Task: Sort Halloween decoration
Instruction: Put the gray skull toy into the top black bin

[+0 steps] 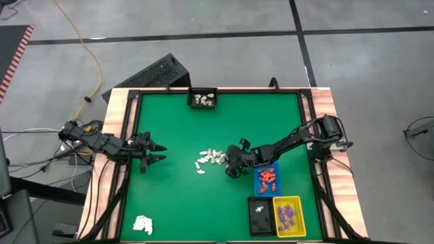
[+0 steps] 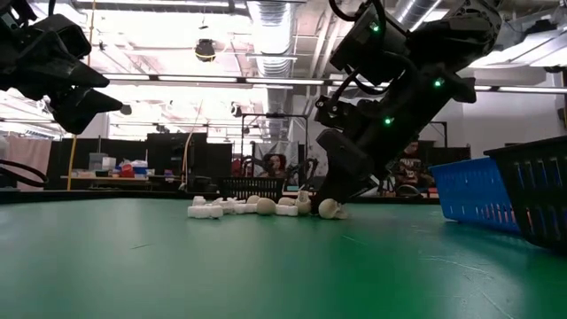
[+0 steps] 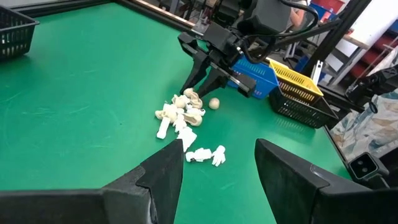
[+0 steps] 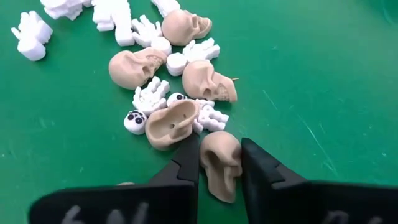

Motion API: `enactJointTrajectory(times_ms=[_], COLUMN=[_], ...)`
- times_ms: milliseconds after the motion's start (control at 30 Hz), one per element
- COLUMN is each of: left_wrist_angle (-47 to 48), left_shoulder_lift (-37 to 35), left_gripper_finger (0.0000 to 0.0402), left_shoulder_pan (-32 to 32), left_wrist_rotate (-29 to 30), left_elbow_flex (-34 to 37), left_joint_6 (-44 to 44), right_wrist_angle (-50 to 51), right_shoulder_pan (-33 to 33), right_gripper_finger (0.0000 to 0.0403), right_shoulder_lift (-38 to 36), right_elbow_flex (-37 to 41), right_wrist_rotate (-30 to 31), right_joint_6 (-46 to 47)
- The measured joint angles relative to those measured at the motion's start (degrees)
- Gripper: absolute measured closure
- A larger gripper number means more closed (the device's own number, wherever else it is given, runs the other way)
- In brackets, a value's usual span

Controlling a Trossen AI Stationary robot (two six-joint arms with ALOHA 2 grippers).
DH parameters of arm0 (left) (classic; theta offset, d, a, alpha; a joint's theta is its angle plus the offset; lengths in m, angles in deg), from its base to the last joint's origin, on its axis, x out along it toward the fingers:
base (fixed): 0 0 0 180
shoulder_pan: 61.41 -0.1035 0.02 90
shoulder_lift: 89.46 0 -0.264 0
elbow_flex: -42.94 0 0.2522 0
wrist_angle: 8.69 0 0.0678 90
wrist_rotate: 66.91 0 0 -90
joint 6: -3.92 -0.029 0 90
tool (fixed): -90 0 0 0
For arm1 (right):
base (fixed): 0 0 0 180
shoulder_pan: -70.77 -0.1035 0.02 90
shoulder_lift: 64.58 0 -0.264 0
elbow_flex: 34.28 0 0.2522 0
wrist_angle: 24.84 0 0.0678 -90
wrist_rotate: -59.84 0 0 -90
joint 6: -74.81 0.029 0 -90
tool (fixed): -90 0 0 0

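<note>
The right gripper [image 4: 221, 163] is down at the edge of the pile of cream and white pieces [image 1: 211, 158] mid-mat, its fingers closed narrowly on 1 cream skull [image 4: 221, 163]. 4 more skulls lie just beyond its fingertips. The left gripper [image 1: 157, 152] hangs well apart from the pile, fingers partly open.

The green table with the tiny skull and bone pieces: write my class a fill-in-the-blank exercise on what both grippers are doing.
1. The right gripper is closed around a cream plastic ____.
2. The orange-red pieces lie in the ____ plastic tray.
3. The left gripper waits with its fingers ____, holding nothing.
4. The yellow tray holds ____ pieces.

Missing words: skull; blue; open; purple
</note>
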State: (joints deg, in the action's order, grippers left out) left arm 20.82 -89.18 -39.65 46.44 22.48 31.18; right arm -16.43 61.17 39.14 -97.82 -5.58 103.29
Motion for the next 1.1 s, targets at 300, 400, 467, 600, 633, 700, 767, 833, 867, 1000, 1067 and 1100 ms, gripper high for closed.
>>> enactJointTrajectory(times_ms=[300, 400, 467, 600, 633, 700, 767, 833, 867, 1000, 1067, 1100], left_wrist_angle=[0.0, 0.0, 0.2, 0.4, 0.4, 0.4, 0.4, 0.4, 0.4, 0.3, 0.3, 0.3], left_shoulder_lift=[0.0, 0.0, 0.0, 0.0, 0.0, 0.0, 0.0, 0.0, 0.0, 0.0, 0.0, 0.0], left_gripper_finger=[0.0213, 0.0213, 0.0213, 0.0213, 0.0213, 0.0213, 0.0213, 0.0213, 0.0213, 0.0213, 0.0213, 0.0213], left_shoulder_pan=[0.0, 0.0, 0.0, 0.0, 0.0, 0.0, 0.0, 0.0, 0.0, 0.0, 0.0, 0.0], left_wrist_rotate=[0.0, 0.0, 0.0, 0.0, 0.0, 0.0, 0.0, 0.0, 0.0, 0.0, 0.0, 0.0], left_elbow_flex=[0.0, 0.0, 0.0, 0.0, 0.0, 0.0, 0.0, 0.0, 0.0, 0.0, 0.0, 0.0], left_joint_6=[0.0, 0.0, 0.0, -0.3, -0.5, -0.9, -1.3, -1.3, -1.3, -1.3, -1.3, -1.5], right_wrist_angle=[2.8, 6.9, 8.1, 12.0, 12.0, 12.0, 11.5, 9.3, 7.1, 0.0, -3.7, -5.8], right_shoulder_pan=[0.1, 0.6, 1.4, 3.2, 3.8, 5.2, 6.9, 9.0, 9.9, 13.9, 16.2, 17.3], right_gripper_finger=[0.0348, 0.0349, 0.0349, 0.035, 0.035, 0.035, 0.035, 0.035, 0.035, 0.0351, 0.0351, 0.0351], right_shoulder_lift=[-0.5, -1.6, -1.9, -2.1, -2.1, -2.2, -2.2, -2.0, -1.9, -1.2, -1.2, -1.2], right_elbow_flex=[-1.4, -3.1, -5.3, -8.5, -9.3, -10.9, -12.8, -14.1, -14.6, -16.6, -16.9, -17.0], right_wrist_rotate=[-0.3, 0.2, 0.5, 0.8, 0.8, 0.8, 0.8, 0.9, 1.0, 1.0, 1.0, 1.0], right_joint_6=[0.6, -0.3, -1.5, -4.6, -5.7, -7.9, -9.6, -11.6, -12.8, -17.0, -18.1, -18.3])
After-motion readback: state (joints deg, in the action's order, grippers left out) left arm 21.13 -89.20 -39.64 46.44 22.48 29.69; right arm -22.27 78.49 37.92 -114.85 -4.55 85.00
